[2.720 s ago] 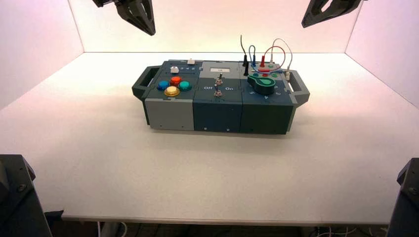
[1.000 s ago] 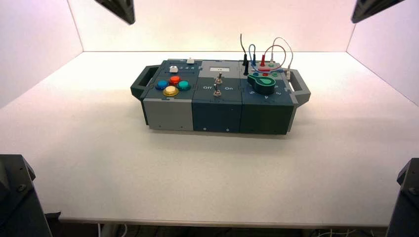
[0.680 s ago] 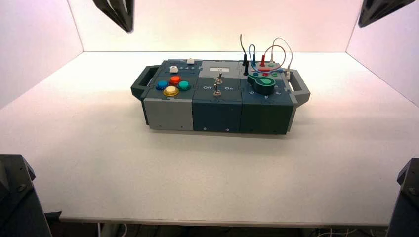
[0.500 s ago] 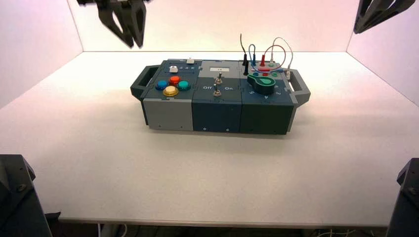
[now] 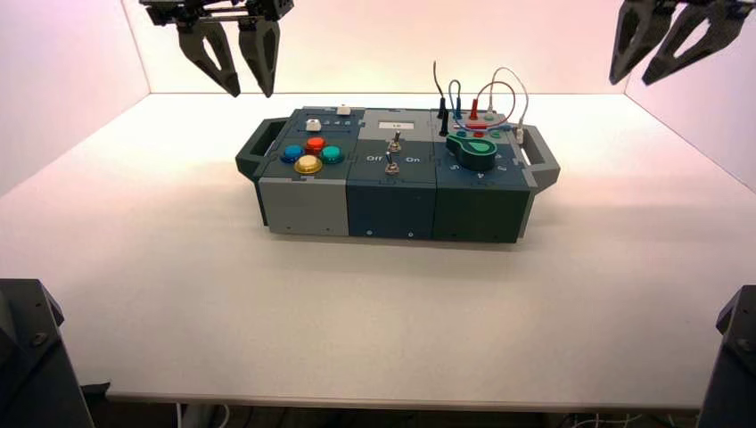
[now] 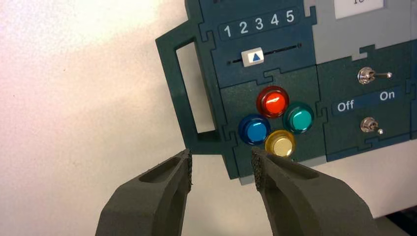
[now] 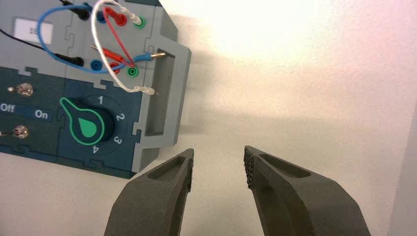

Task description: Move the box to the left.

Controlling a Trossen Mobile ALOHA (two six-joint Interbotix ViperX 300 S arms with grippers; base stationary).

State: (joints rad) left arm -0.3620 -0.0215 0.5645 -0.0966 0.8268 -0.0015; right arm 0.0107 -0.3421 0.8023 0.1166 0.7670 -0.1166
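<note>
So the box (image 5: 392,174) sits mid-table — both left gripper (image 5: 253,94) and right gripper (image 5: 629,83) hang open by its left end and out to its right, holding nothing, probably not touching it.

To the right of the left gripper (image 5: 252,94), the number row (image 6: 259,23) on the box's dark panel reads "1 2 3 4 5", and the white slider cap (image 6: 253,57) just beside it bears a blue triangle. Farther right of that gripper, the label strip (image 6: 366,101) between the toggle switches reads "Off" and "On". Left of the right gripper (image 5: 629,82), "1", "2", "3" and "4" stand around the green dial (image 7: 88,127). The white window's (image 7: 33,30) print is unclear.
</note>
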